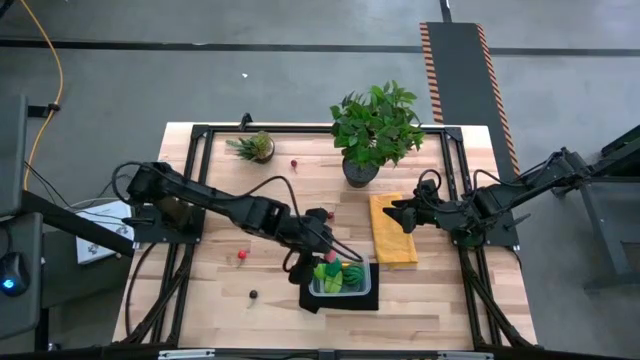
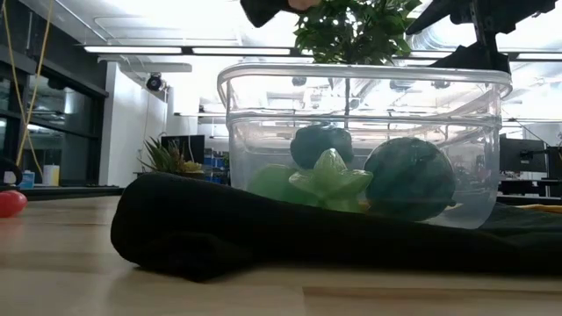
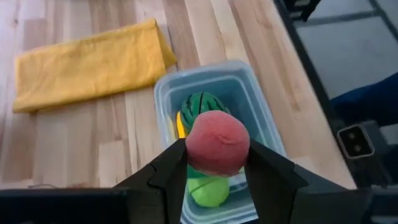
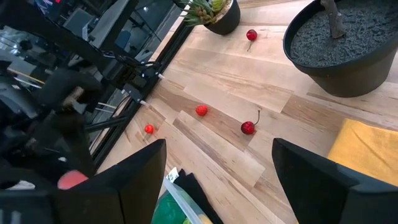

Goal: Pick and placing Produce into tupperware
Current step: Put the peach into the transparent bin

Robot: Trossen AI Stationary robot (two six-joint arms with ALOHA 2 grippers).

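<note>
The clear tupperware [image 1: 342,282] stands on a black mat [image 1: 330,300] near the table's front middle. It holds a dark green striped melon [image 3: 203,104], a green star-shaped piece [image 2: 330,179] and other green and yellow produce. My left gripper [image 3: 217,163] hangs just above the tupperware's left end, shut on a round pinkish-red fruit [image 3: 217,142]. My right gripper [image 4: 217,163] waits open and holds nothing, above the yellow cloth [image 1: 392,232] at the right. Loose red pieces [image 4: 201,110] lie on the wood. My left gripper pinches the pinkish-red fruit by its two opposite sides [image 3: 194,155] between its two fingers. The fingers slant down from the table's left. The fruit is lifted clear, above the tupperware's rim [image 3: 163,118].
A large potted plant [image 1: 375,125] and a small one [image 1: 255,147] stand at the far edge. Cherries [image 4: 247,127] and a small red piece [image 1: 243,256] lie left of the tupperware, with a dark berry [image 1: 253,294] near the front edge.
</note>
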